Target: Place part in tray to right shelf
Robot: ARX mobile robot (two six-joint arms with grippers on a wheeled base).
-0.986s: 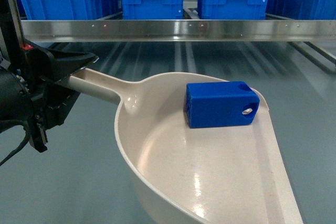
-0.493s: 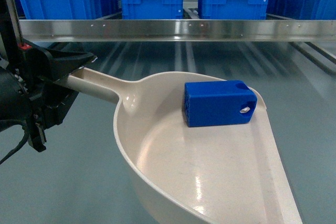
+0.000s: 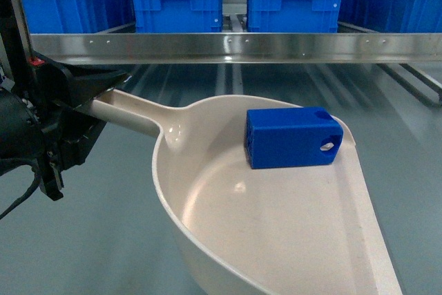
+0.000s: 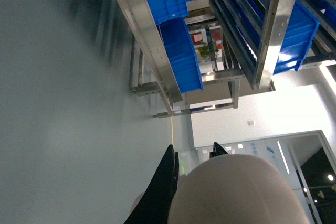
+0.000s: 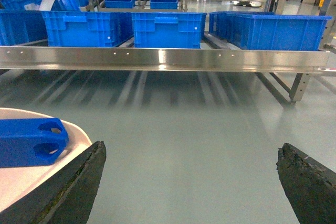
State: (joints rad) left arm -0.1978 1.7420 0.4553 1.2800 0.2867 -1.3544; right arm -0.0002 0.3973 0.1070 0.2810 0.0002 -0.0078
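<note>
Resting loose at the upper right of the tray [image 3: 276, 233], the part [image 3: 293, 137] looks light, rigid and free to slide on glossy plastic; keep the tray level. The left gripper [image 3: 103, 91] is clamped on the handle at centre left. The right gripper [image 5: 189, 174] stands wide apart, holding nothing. The shelf [image 3: 242, 47] rail spans the upper frame.

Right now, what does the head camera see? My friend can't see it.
A small blue block sits in a cream scoop, whose handle the left end effector grips. Behind stand a steel rail and blue crates.
</note>
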